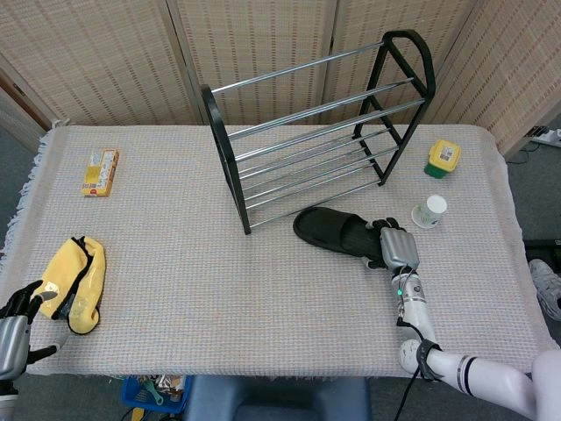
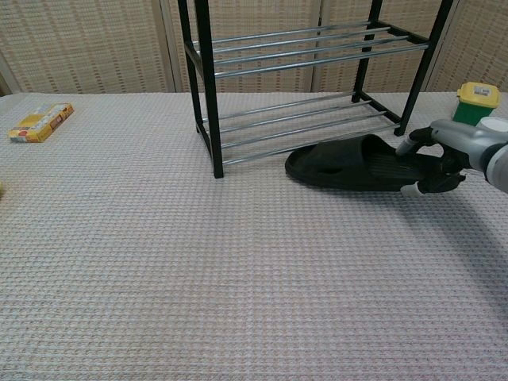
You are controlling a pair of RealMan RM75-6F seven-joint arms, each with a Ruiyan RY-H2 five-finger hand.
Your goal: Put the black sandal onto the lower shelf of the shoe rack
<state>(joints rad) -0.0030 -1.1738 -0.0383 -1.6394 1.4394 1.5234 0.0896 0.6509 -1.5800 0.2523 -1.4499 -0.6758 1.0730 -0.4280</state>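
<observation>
1. My right robot hand (image 1: 396, 246) sits right of centre in the head view, fingers wrapped over the heel end of the black rubber slide sandal (image 1: 335, 231); in the chest view, at the right edge, the fingertips (image 2: 409, 189) close on that end from above and below, so I have hold of it.
2. The sandal lies flat on the woven beige cloth covering the tabletop (image 1: 263, 289), just in front of the black metal shoe rack with silver rails (image 1: 320, 123), its toe pointing to frame left. It is not on either shelf.
3. In the chest view the sandal's toe is just beside the lower rails, near the rack's front left post.
4. My left robot hand (image 1: 17, 320) rests at the lower left edge of the head view, fingers apart and holding nothing, next to a yellow cloth with black trim (image 1: 76, 282).
5. A yellow box (image 1: 100, 171) lies at upper left; a yellow-lidded green jar (image 1: 443, 159) and a white paper cup (image 1: 429, 211) stand to the right of the rack.
</observation>
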